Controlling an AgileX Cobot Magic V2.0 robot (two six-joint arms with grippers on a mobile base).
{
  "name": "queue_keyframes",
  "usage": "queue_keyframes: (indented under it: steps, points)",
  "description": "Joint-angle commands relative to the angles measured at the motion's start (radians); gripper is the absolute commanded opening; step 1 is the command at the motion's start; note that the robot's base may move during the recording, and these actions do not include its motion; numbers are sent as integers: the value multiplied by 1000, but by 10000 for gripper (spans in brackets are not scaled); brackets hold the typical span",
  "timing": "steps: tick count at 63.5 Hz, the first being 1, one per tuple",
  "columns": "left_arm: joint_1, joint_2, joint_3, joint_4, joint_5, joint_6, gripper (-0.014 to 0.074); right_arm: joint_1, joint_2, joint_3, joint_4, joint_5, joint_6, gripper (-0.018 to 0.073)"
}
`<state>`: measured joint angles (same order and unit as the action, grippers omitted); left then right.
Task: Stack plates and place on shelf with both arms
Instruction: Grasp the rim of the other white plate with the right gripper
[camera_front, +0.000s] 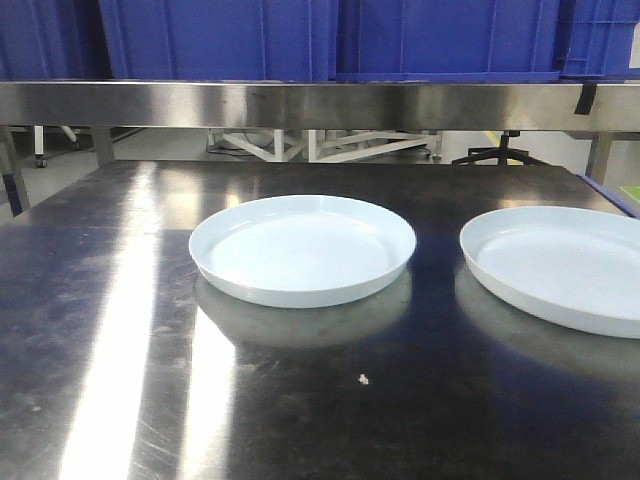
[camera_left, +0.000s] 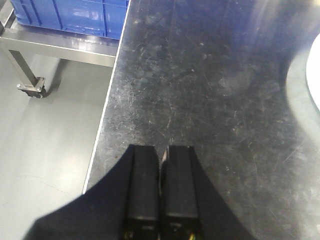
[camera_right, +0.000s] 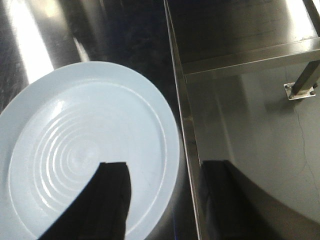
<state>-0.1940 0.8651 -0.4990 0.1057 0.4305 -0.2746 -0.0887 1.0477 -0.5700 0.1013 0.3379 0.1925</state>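
Plates: two round, pale bluish-white plates lie flat on the table (camera_front: 100, 350), side by side and apart, not stacked.
Middle plate (camera_front: 303, 248): sits near the middle of the table in the front view, rim up, with its reflection on the dark steel beneath it.
Right plate (camera_front: 560, 265): lies close to the table's right edge, cut off by the frame in the front view. The right wrist view shows fine concentric rings in its well (camera_right: 85, 145).
Shelf (camera_front: 300, 104): a brushed steel front rail runs across above the far side of the table, behind both plates.
Crates (camera_front: 220, 38): blue plastic, standing in a row on the shelf.
Left fingers (camera_left: 145, 185): pressed together with nothing between them, above bare table near its left edge. A sliver of a plate (camera_left: 314, 75) shows at the right border of this view, well away from them.
Right fingers (camera_right: 110, 200): spread wide apart, gripping nothing. One hangs over the right plate's well and the other lies beyond the table edge, so the plate's rim sits in the gap.
Speck (camera_front: 363, 379): a small pale crumb on the table, in front of the middle plate.
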Motion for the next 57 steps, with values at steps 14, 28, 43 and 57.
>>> queue_keyframes:
  steps: [14,28,43,57]
  points:
    - [4,-9,-26,-3,-65,-7,86,-1,-7,-37,-31,-15,-9,446]
    - [4,-9,-26,-3,-65,-7,86,-1,94,-106,-83,-10,-9,446]
    - [4,-9,-26,-3,-65,-7,86,-1,270,-237,-83,12,-9,446]
    - [4,-9,-26,-3,-65,-7,86,-18,393,-272,-83,3,-9,446]
